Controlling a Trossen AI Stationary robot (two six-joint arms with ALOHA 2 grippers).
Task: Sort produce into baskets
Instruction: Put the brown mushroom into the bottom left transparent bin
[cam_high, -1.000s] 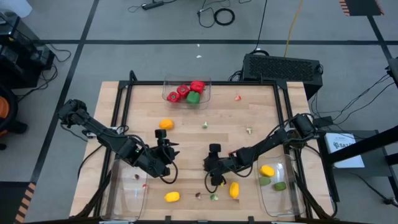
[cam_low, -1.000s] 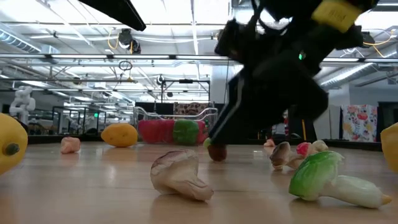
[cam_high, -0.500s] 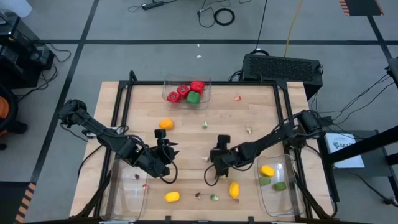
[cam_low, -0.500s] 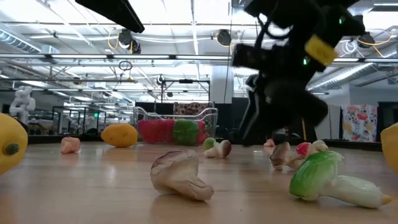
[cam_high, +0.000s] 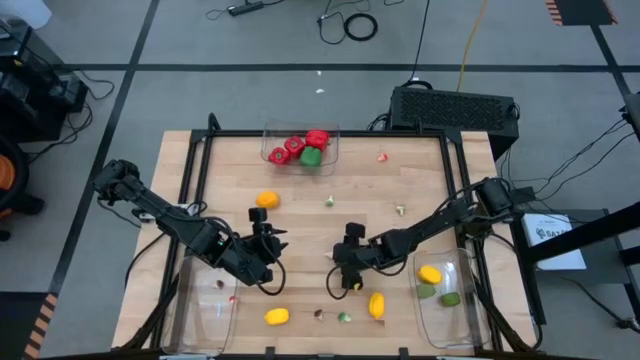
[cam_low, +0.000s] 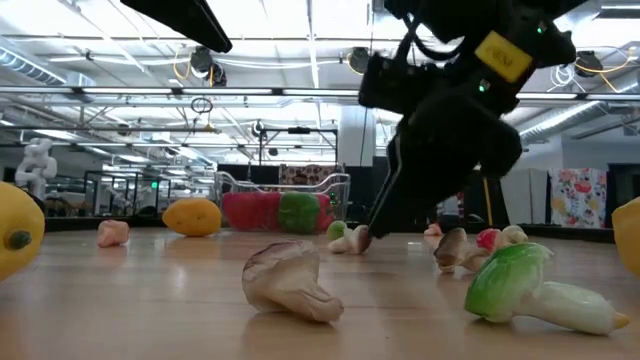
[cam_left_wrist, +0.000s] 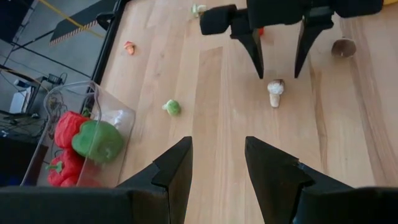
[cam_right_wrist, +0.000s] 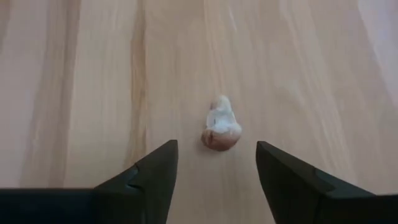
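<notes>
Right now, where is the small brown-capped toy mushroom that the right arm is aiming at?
The small brown-capped toy mushroom lies on the bare wooden table near its middle, just ahead of the right gripper, whose jaws stand open around empty air, not touching it.

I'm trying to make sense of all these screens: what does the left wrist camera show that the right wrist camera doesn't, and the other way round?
Only the left wrist view shows the clear basket with red peppers and a green pepper, a small green bit, a second mushroom, and the right gripper from outside, fingers open above the table. Only the right wrist view shows that gripper's own close look between its fingers. Both share the small mushroom lying on the wooden table.
</notes>
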